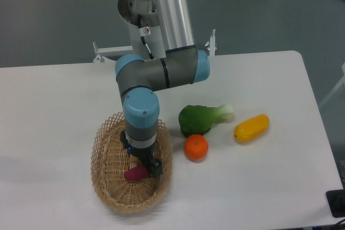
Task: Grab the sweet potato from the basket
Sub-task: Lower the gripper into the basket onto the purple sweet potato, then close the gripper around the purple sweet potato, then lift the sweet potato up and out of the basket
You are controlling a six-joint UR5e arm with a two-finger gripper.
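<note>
The magenta sweet potato (pixel 135 174) lies inside the tan wicker basket (pixel 105 179) at the front left of the table. My gripper (pixel 148 167) reaches straight down into the basket, its dark fingers at the sweet potato's right end. The wrist hides most of the fingers, so I cannot tell whether they are closed on the tuber. The sweet potato seems to rest on the basket floor.
A round orange fruit (pixel 196 147) sits just right of the basket. Behind it lies a green leafy vegetable (pixel 200 118), and a yellow oblong vegetable (pixel 251 127) lies further right. The table's front edge runs close below the basket.
</note>
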